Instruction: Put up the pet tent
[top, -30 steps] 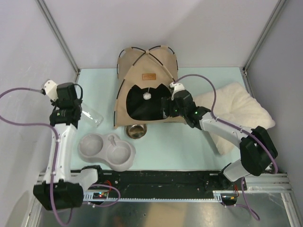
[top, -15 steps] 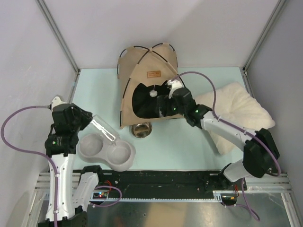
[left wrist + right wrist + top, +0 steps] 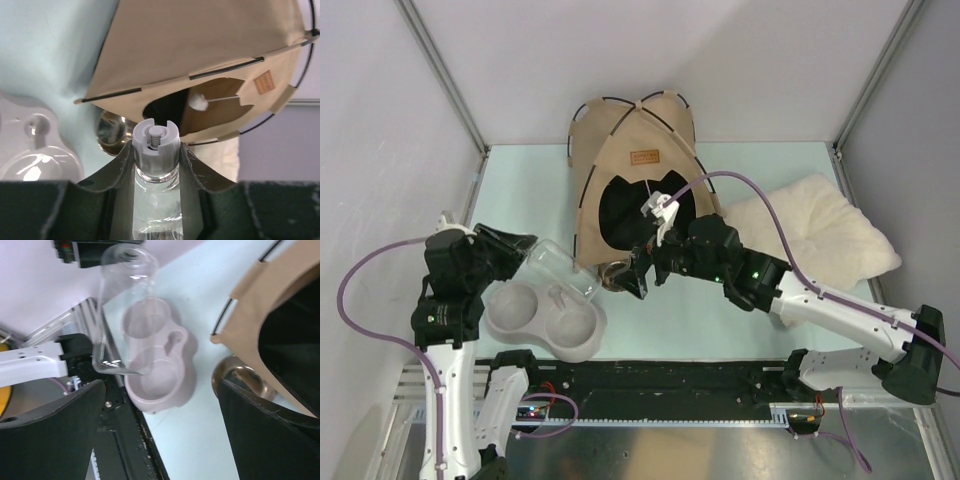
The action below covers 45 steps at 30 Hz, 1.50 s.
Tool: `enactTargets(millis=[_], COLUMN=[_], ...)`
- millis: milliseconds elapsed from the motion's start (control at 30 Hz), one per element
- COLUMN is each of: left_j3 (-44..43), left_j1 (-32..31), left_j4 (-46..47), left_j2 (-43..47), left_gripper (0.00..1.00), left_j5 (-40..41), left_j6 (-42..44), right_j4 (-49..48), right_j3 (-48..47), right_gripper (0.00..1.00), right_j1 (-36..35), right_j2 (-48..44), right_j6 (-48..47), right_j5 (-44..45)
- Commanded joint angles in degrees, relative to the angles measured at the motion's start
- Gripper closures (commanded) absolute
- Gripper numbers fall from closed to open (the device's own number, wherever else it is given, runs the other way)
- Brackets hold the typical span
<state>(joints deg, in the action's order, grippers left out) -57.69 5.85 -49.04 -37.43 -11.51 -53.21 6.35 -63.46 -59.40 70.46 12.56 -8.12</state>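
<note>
The pet tent (image 3: 638, 140) stands upright at the back of the table: tan fabric, thin black poles, a brown label (image 3: 643, 156) and a black doorway (image 3: 618, 212). In the left wrist view its white pompom (image 3: 199, 102) hangs in the doorway. My right gripper (image 3: 638, 272) is open with nothing between its fingers. It hangs just in front of the doorway, over a small steel bowl (image 3: 610, 276). My left gripper (image 3: 156, 150) is shut on a clear bottle (image 3: 558, 268) with a grey cap (image 3: 156, 142), tilted above the grey double bowl (image 3: 545, 322).
A cream fluffy pillow (image 3: 820, 232) lies right of the tent. The steel bowl (image 3: 234, 374) sits at the tent's front edge, close to the double bowl (image 3: 155, 365). The bottle (image 3: 120, 315) hangs over that bowl's far side. A black rail (image 3: 670, 380) runs along the near edge.
My right gripper drew back from the tent doorway toward the steel bowl and opened wider. My left arm swung the bottle down and right over the grey double bowl. The tent turned slightly.
</note>
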Motion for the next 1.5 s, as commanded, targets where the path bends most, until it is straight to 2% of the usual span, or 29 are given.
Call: enactTargets(millis=[0,167,300,500,633,833,967,1200,1267,1467], left_j3=[-0.33,-1.31,-2.75,-2.96,-1.74,0.0,0.15,-3.36,-3.56,-1.11], left_j1=[-0.16,-0.77,-0.86,-0.84,-0.84,-0.85,-0.86,-0.99,-0.98,-1.01], left_j4=[0.7,0.78,0.8,1.05,1.43,1.9,2.19,2.94,3.06,3.18], left_j2=[1.33,1.26,0.82,1.81,2.93,3.5,3.28,3.07,3.07,3.31], left_gripper=[1.0,1.0,1.0,1.0,1.0,0.98,0.85,0.38,0.28,0.09], left_j5=[-6.37,-7.62,-8.99,-9.71,-10.16,-10.36,-10.06,-5.02,-4.2,-4.81], left_j6=[-9.76,-16.96,-20.36,-23.65,-25.08,-25.65,-24.78,-14.89,-11.87,-4.58], right_j4=[-5.18,-12.95,-15.79,-18.08,-20.19,-21.25,-20.3,-17.41,-15.86,-9.84], right_j3=[-2.0,-1.97,-1.96,-1.93,-1.95,-1.94,-1.93,-2.37,-2.92,-4.71], right_gripper=[0.01,0.01,0.01,0.04,0.15,0.44,0.55,0.6,0.6,0.62], right_j1=[-3.4,-8.9,-9.82,-10.15,-10.42,-10.54,-10.52,-10.37,-10.23,-8.26], right_j2=[-1.26,0.45,2.77,5.08,5.95,5.43,4.97,3.47,3.29,3.55], right_j6=[-0.12,-0.39,0.42,0.8,0.87,0.39,0.29,0.4,0.74,3.42], right_j5=[-3.25,6.75,13.98,13.14,13.31,13.33,13.01,13.1,13.17,12.59])
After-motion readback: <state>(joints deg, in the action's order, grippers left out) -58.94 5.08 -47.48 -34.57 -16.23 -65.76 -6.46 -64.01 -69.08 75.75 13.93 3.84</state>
